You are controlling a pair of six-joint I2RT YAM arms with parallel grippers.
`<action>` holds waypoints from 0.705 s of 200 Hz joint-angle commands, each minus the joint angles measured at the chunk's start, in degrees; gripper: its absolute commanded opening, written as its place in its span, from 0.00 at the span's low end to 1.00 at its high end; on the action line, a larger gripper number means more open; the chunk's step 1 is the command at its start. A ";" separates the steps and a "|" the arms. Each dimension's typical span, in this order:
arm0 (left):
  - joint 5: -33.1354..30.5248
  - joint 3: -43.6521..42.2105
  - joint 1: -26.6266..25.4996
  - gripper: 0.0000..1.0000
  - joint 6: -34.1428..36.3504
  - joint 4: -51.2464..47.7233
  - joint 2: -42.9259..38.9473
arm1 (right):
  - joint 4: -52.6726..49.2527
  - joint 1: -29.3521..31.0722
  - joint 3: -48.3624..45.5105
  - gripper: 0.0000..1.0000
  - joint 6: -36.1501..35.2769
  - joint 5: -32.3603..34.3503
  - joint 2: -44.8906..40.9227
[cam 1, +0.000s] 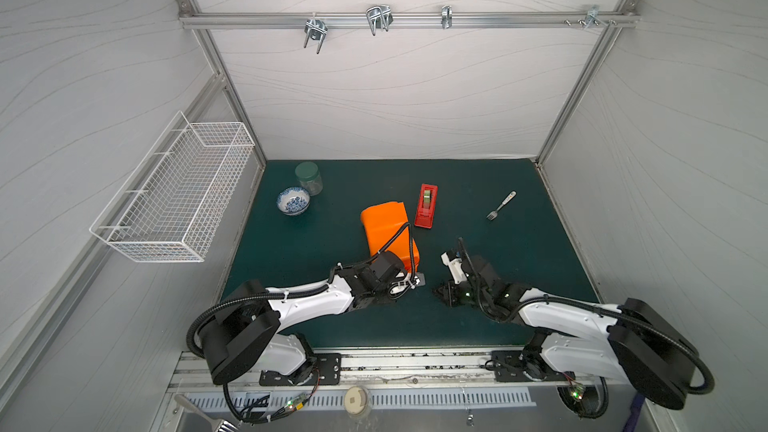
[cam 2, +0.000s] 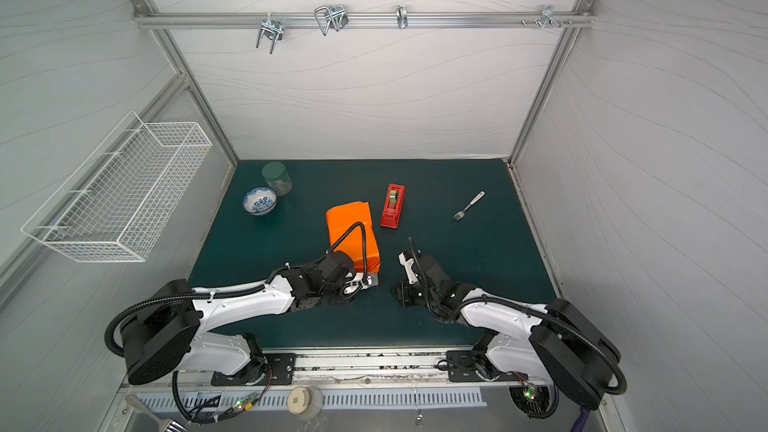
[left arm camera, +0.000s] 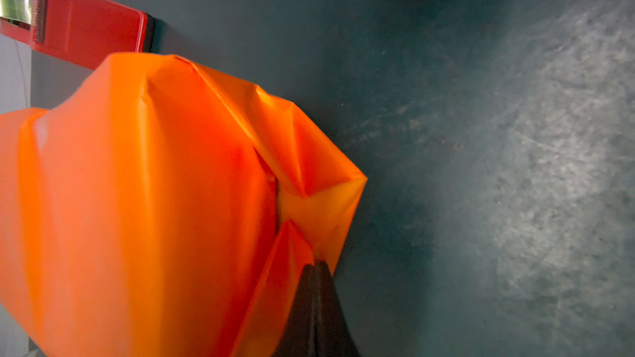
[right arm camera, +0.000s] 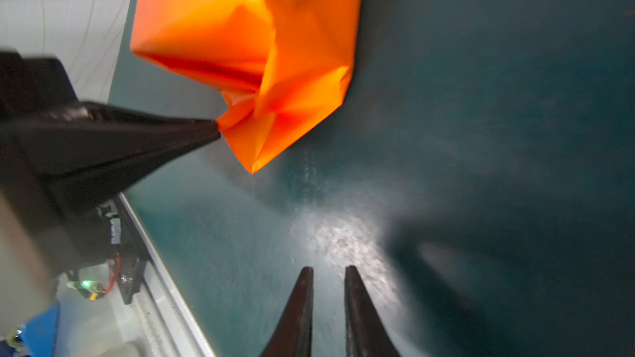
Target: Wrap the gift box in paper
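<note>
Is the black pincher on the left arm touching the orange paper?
Touching. In the right wrist view, the left gripper has its closed tips pinched on a folded corner of the paper; the left wrist view agrees.

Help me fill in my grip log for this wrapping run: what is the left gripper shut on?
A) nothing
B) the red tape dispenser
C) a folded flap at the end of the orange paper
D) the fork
C: in the left wrist view the left gripper has its tips pressed together on a creased end flap of the paper.
</note>
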 commanded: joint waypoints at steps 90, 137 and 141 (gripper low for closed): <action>4.64 -0.88 1.98 0.00 -1.09 2.35 -3.46 | 48.82 10.80 0.79 0.03 -0.57 13.04 32.84; 5.31 -0.75 2.05 0.00 -0.96 1.67 -3.81 | 54.77 10.74 2.32 0.02 -0.64 18.66 39.41; 5.35 -0.80 2.09 0.00 -0.96 1.61 -3.82 | 54.79 10.74 2.35 0.02 -0.82 19.17 39.64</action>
